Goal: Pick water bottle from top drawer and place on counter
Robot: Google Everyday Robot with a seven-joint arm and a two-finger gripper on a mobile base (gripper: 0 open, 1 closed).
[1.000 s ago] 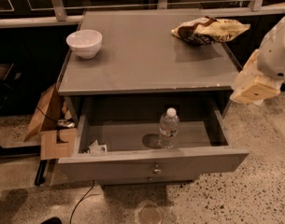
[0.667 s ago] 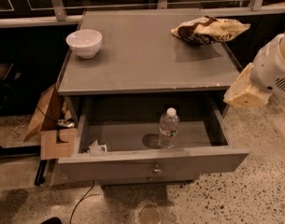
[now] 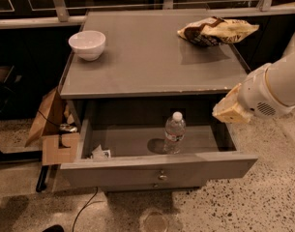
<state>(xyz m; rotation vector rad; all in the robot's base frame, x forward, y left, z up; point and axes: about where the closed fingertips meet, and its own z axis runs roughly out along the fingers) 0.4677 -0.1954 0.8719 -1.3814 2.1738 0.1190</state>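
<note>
The water bottle [image 3: 174, 133], clear with a white cap, stands upright in the middle of the open top drawer [image 3: 156, 170]. The drawer is pulled out from under the grey counter [image 3: 152, 57]. My arm comes in from the right, and my gripper [image 3: 230, 109] is above the drawer's right end, level with the counter's front edge, to the right of the bottle and apart from it. It holds nothing that I can see.
A white bowl [image 3: 87, 44] sits at the counter's back left. A chip bag [image 3: 215, 31] lies at the back right. A small crumpled wrapper [image 3: 100, 152] lies in the drawer's left front corner. Cardboard [image 3: 52, 129] lies on the floor to the left.
My arm and gripper have moved left and down, closer to the drawer's right end. The bottle has not moved.
</note>
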